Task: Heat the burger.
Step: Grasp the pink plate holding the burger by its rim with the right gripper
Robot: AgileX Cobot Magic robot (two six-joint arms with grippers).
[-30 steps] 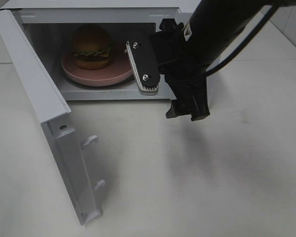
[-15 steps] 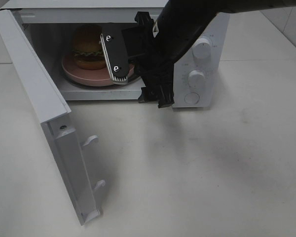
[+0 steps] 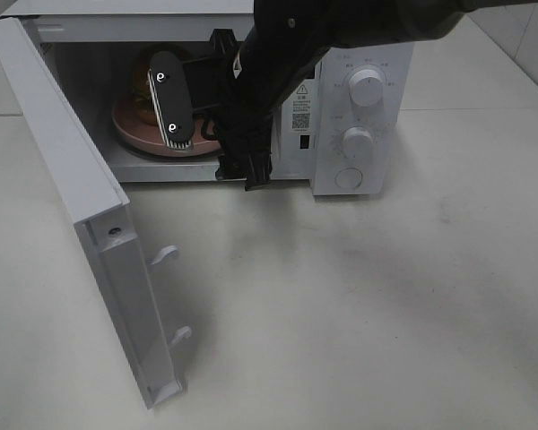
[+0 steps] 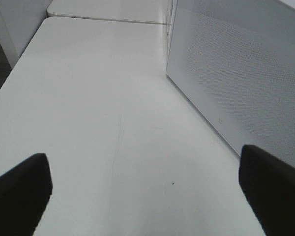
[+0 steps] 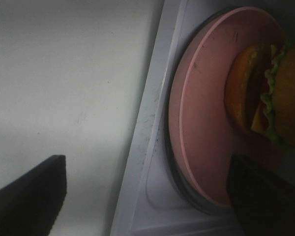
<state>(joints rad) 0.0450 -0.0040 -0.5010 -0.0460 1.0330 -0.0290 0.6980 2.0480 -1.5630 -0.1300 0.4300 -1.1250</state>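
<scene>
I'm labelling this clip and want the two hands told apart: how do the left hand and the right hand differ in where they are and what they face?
The right hand sits at the open microwave mouth, in front of the burger on its pink plate; the left hand hangs over bare table beside the microwave's perforated wall. The right hand appears in the high view; the left hand doesn't. Both stand open, holding nothing.
</scene>
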